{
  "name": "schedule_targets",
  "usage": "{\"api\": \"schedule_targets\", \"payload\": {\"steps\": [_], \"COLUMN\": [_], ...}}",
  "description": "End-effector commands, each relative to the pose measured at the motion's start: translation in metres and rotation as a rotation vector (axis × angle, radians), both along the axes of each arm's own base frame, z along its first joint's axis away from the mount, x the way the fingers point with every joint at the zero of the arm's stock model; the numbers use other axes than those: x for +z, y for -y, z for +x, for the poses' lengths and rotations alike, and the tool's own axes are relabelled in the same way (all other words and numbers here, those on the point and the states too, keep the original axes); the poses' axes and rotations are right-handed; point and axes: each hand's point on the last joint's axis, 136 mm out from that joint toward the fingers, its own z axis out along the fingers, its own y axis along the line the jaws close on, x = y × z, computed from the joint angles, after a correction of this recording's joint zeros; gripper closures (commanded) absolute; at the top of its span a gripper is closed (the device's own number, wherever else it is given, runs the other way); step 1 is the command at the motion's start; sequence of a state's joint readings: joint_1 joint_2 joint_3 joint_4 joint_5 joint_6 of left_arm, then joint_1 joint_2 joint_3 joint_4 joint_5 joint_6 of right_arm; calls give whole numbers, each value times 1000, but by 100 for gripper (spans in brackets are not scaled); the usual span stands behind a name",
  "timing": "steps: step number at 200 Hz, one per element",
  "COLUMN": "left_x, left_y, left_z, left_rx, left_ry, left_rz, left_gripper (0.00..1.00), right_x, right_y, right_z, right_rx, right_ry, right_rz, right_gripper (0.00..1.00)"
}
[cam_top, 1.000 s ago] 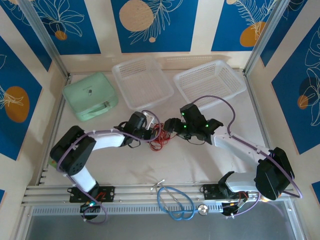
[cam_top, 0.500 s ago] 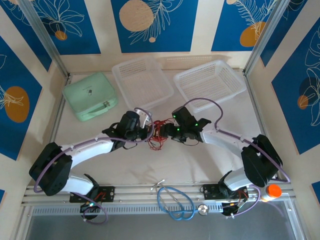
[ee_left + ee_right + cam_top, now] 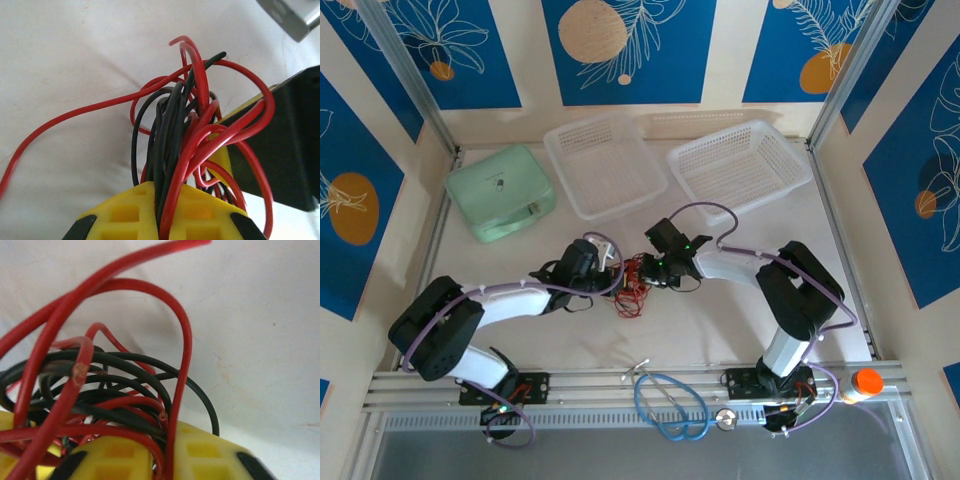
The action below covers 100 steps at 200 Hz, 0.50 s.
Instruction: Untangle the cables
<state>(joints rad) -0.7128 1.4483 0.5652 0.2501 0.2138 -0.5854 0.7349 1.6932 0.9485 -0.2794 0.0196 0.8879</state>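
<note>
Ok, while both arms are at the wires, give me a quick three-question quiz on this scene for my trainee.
1. True or false: both arms' jaws are shut on the tangle of cables.
2. The wires in that tangle are: A) red and black; B) red and blue; C) black and yellow.
3. Fill in: the stethoscope by the front rail is ____ in colour.
Key: 1 false; 2 A; 3 blue.
</note>
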Motion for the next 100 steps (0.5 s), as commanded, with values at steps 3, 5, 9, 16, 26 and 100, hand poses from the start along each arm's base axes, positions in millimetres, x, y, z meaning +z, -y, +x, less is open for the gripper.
{"api": "schedule_targets", "payload": {"steps": [3, 5, 9, 16, 26, 100], "left_x": [17, 17, 17, 14, 12, 9], "left_y": [9, 8, 6, 1, -7, -36], "left_z": [-3, -3, -3, -3, -1, 1], "left_rx": [-17, -15, -9, 2, 27, 81], "left_ry": [18, 19, 20, 19, 24, 55], "left_rz": [-74, -68, -58, -30, 18, 173], "left_gripper": [100, 100, 100, 99, 96, 47], "right_x": [20, 21, 23, 26, 30, 30], "right_y": [-2, 0, 3, 10, 21, 41], "right_z": [5, 5, 5, 5, 4, -13], "right_rx": [-18, -19, -23, -31, -36, -5], "right_ry": [39, 44, 51, 66, 81, 102], "right_rz": [0, -6, -21, -48, -97, -235], "right_gripper": [100, 100, 100, 100, 100, 100]}}
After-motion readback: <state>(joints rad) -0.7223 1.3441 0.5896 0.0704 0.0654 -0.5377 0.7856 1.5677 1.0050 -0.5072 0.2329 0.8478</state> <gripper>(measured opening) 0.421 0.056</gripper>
